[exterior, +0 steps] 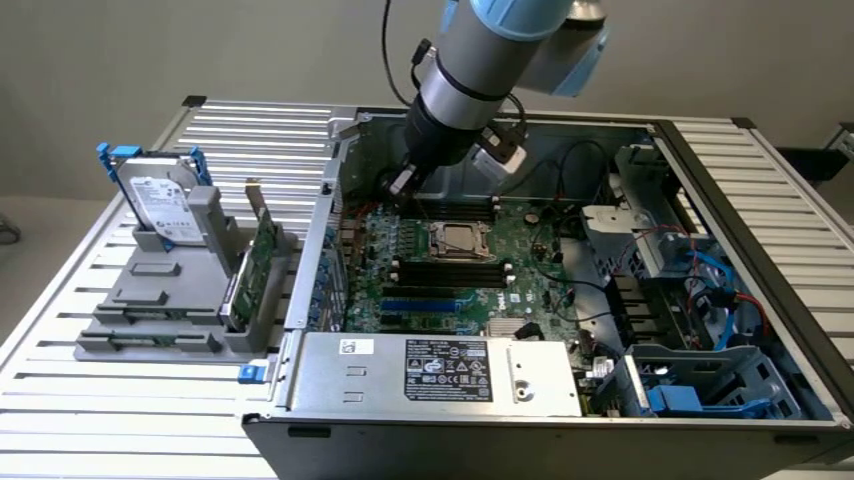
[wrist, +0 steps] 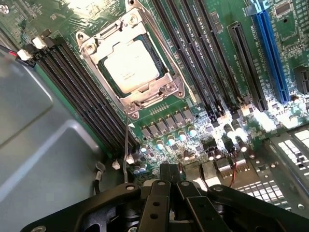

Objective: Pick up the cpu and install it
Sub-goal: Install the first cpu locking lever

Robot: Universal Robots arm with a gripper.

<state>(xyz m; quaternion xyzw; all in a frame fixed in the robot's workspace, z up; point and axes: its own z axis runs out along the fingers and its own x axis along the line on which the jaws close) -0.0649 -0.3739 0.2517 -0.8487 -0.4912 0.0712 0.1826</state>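
- Exterior view: the cpu (exterior: 459, 240) lies flat in the socket (exterior: 434, 246), apparently seated there; the jaws hang at its 11 o'clock.
- Wrist view: jaws pressed together, gripping nothing; the socket's metal frame (wrist: 90, 47) rings the cpu (wrist: 131, 65), keeping it aligned.

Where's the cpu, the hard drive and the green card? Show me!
cpu (wrist: 131, 66): wrist view, middle of its pale metal top.
hard drive (exterior: 167, 208): exterior view, on its white label.
green card (exterior: 254, 262): exterior view, middle of the upright card.
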